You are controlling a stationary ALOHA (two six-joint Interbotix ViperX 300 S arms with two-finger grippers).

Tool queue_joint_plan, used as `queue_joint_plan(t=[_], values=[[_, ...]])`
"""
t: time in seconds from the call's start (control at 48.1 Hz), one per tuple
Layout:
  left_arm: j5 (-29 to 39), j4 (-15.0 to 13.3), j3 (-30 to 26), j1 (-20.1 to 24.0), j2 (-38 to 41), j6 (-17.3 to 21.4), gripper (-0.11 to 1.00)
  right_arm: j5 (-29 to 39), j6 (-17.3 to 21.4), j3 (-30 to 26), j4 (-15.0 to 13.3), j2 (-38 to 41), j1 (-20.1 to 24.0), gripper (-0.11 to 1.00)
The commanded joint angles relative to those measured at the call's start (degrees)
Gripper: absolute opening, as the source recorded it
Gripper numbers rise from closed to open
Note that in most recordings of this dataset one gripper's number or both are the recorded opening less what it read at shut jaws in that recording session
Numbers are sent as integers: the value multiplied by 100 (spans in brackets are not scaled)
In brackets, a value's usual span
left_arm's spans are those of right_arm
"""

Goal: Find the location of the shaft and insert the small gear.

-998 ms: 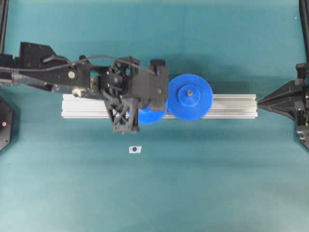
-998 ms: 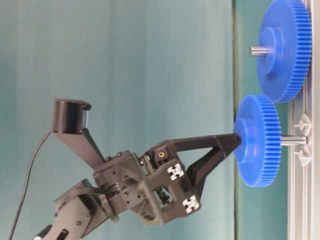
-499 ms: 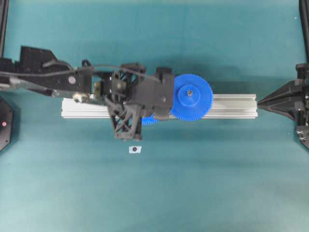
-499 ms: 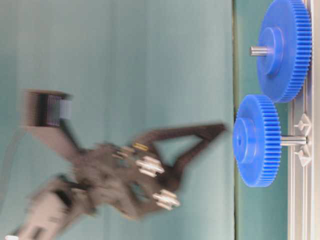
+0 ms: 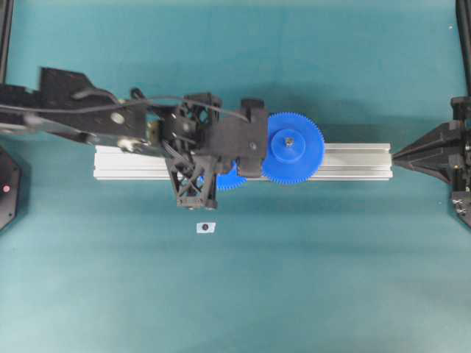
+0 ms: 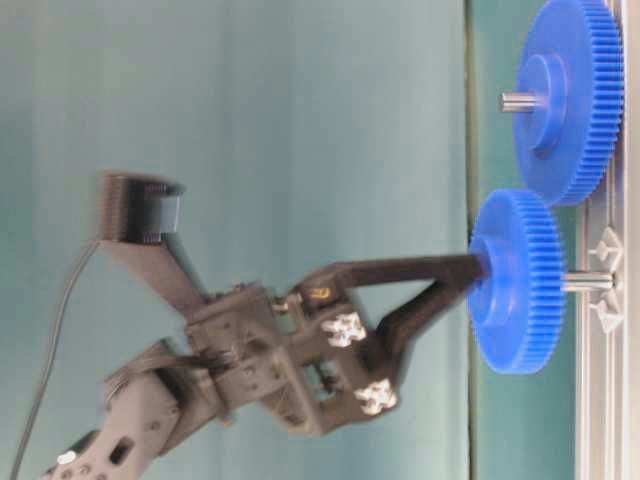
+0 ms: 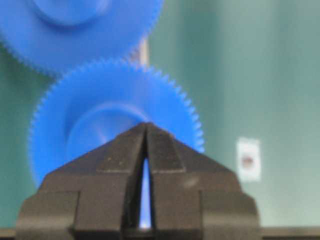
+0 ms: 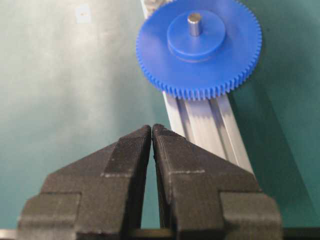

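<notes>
1. Overhead: the left arm reaches across the aluminium rail [image 5: 353, 160], hiding most of the small gear [image 5: 232, 179] beside the large gear [image 5: 293, 148].
2. Table-level: the clenched left gripper [image 6: 478, 266] presses its tips on the gear's hub; the gear sits on the shaft [image 6: 586, 282].
3. Left wrist: blue toothed disc, tips together.
4. Right wrist: the right gripper [image 8: 151, 131] is clenched and empty over the bench [image 8: 60, 90].

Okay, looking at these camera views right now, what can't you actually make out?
- Overhead: the left gripper covers most of the small gear and its shaft entirely.
- Left wrist: the closed fingers hide the gear's centre hole; the view is blurred.
- Table-level: whether the fingertips touch the hub; the shaft shows only behind the gear.
- The white tag is too small to read.
</notes>
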Motion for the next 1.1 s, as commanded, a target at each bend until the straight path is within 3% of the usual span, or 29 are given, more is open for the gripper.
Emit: queue_joint_plan(t=[0.0,0.291,0.561,1.081], values=[[70,18,-79,-18,-9,-9,1,-44,53,-53,-9,35,-18,16],[501,18,-343,53,-378,62,1,-44,53,-53,-9,35,-9,16],[554,18,-132,158,-519,97,1,-70,53,-35,-9,35,-9,16],[563,18,26,-185,-1099,0,1,-141,53,-26,0,35,-18,16]])
